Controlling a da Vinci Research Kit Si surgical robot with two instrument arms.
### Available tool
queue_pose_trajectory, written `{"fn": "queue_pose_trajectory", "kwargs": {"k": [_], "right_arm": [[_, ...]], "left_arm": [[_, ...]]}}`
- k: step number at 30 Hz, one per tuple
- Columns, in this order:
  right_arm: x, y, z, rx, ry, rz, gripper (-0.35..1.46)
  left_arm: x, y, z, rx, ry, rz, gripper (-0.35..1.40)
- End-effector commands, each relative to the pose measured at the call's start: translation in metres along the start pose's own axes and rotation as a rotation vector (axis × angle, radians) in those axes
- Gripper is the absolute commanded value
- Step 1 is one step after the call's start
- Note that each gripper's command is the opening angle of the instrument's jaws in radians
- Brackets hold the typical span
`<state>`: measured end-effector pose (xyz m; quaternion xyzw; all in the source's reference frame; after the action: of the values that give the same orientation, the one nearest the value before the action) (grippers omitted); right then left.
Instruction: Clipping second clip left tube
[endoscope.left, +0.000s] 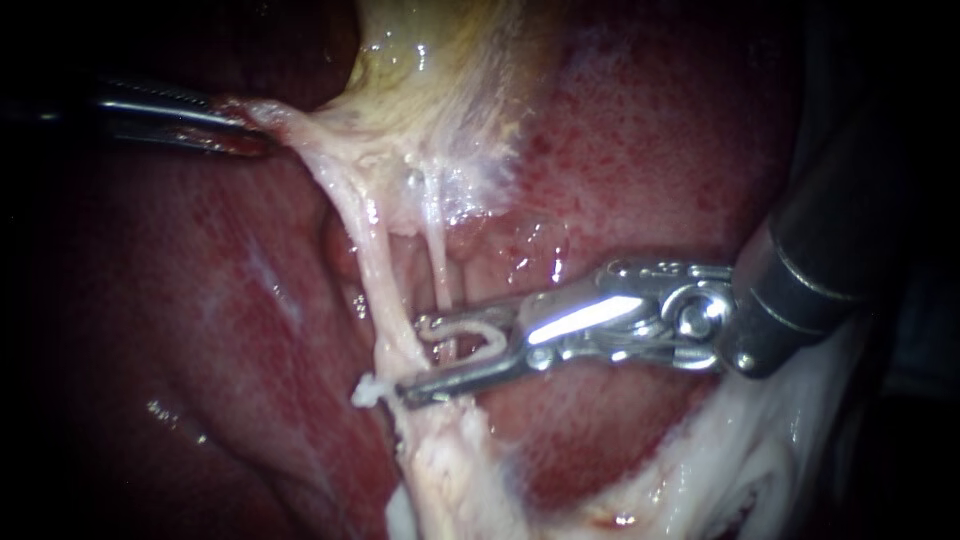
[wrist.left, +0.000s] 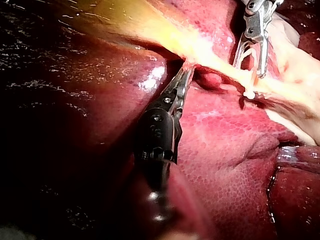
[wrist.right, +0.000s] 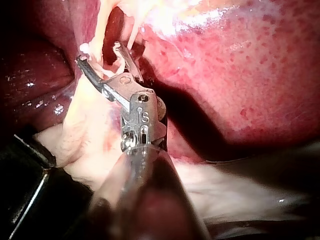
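Two pale tubes run down from the yellowish gallbladder (endoscope.left: 440, 90): a thicker left tube (endoscope.left: 375, 260) and a thin right tube (endoscope.left: 437, 255). My right instrument (endoscope.left: 420, 358) comes in from the right. Its jaws stand apart with a white clip (endoscope.left: 465, 326) seated between them. The jaw tips reach the left tube's lower part, and the thin right tube crosses the gap. A small white nub (endoscope.left: 366, 391) sticks out of the left tube beside the lower jaw tip. My left instrument (endoscope.left: 235, 128) is shut on pale gallbladder tissue and pulls it taut to the upper left.
Red liver (endoscope.left: 650, 150) surrounds the tubes on both sides. Pale fatty tissue (endoscope.left: 450, 470) spreads below the jaws and under the right shaft (endoscope.left: 820, 270). In the left wrist view the right instrument (wrist.left: 248, 67) lies ahead of my left jaws (wrist.left: 184, 75).
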<state>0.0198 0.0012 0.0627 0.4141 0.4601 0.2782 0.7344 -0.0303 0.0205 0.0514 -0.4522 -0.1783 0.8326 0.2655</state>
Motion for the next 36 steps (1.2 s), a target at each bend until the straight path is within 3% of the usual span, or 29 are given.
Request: {"fn": "queue_pose_trajectory", "kwargs": {"k": [1,7,11,15,19,29,36], "right_arm": [[0.0000,0.0000,0.0001,-0.001,0.007,0.004,0.50],[0.0006,0.0002,0.0011,0.013,0.042,0.030,0.50],[0.0011,0.0003,0.0020,0.060,0.069,0.066,0.50],[0.0016,0.0004,0.0030,0.112,0.043,0.073,0.50],[0.0017,0.0002,0.0039,0.136,0.049,0.082,0.50],[0.0024,-0.0029,0.0047,0.230,0.094,0.074,0.48],[0.0028,-0.0047,0.0049,0.244,0.085,-0.031,0.45]], "left_arm": [[0.0000,0.0000,0.0000,0.000,0.000,0.000,-0.35],[0.0000,0.0000,0.0000,0.000,0.000,0.000,-0.35],[0.0000,0.0000,0.0000,0.000,0.000,0.000,-0.35],[0.0000,0.0000,0.0001,0.000,0.000,0.000,-0.35],[0.0001,0.0000,0.0002,0.001,0.000,0.000,-0.35],[0.0001,0.0000,0.0002,0.001,0.000,0.000,-0.35],[0.0000,0.0000,0.0002,0.001,0.000,0.000,-0.35]]}}
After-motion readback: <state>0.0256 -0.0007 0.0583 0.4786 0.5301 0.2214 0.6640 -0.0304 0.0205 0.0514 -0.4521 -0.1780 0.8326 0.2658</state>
